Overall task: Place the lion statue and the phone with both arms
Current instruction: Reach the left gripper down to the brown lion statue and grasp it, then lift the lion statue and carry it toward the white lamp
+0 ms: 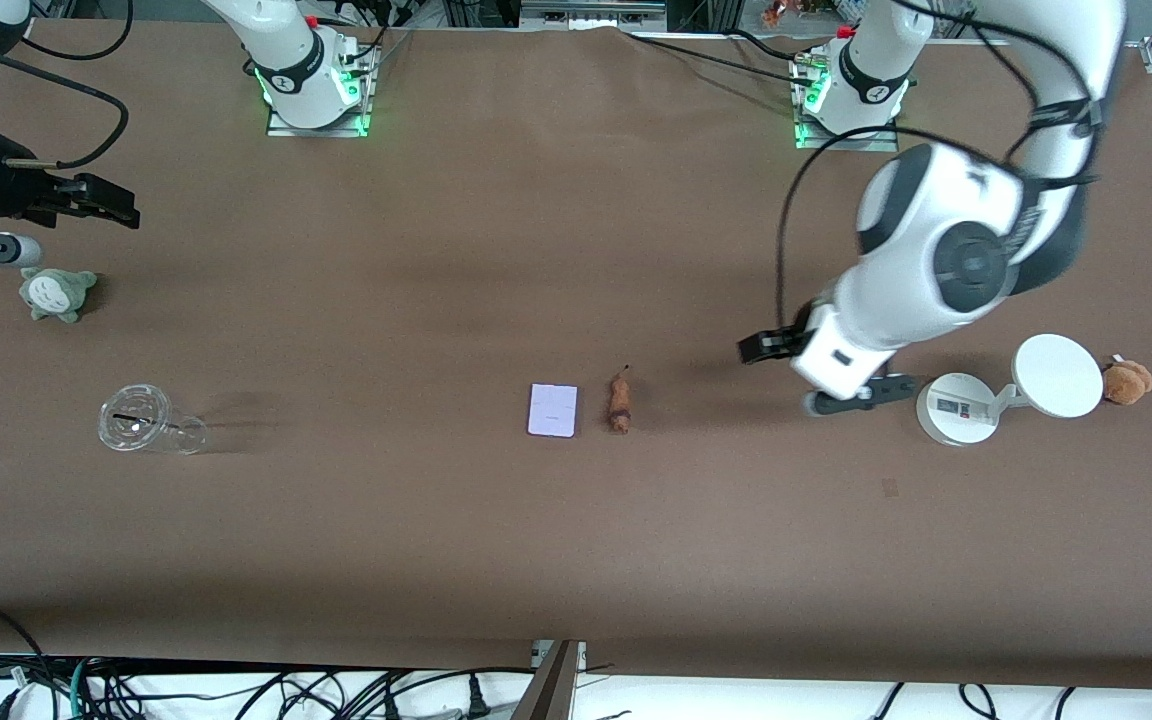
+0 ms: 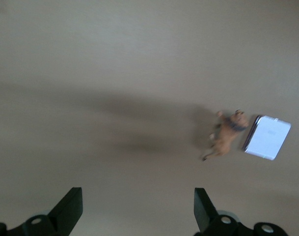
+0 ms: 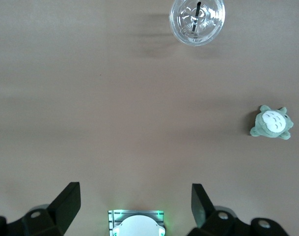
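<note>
So far nothing of the task looks done, or else both things have just been set down; the pictures alone do not settle which, but neither gripper holds anything. Going across the front view from the right arm's end: the right gripper (image 1: 101, 205) hangs over bare table at that edge, above a grey-green plush (image 1: 57, 294), its fingers (image 3: 66, 201) spread wide and empty; that arm seems to be waiting. Nearer the camera than the plush stands a clear cup (image 1: 141, 420) with a dark straw, upright. In the middle of the table (image 1: 576, 560) the phone (image 1: 552, 410) lies flat, and just beside it, toward the left arm's end, the lion (image 1: 620, 400) stands on its feet, close to the phone but apart from it in the front view; the left wrist view shows the lion's head almost at the phone's edge. Further toward the left arm's end, the left gripper (image 1: 786, 375) hovers over open table between the lion and a white stand (image 1: 961, 408), wrist bent so the fingers (image 2: 70, 206) point downward, spread apart with nothing between them. By the stand's disc sits a brown plush (image 1: 1127, 381). If picking is still ahead, the left gripper would need to travel over the lion, and the right arm would need a long reach to the phone.
</note>
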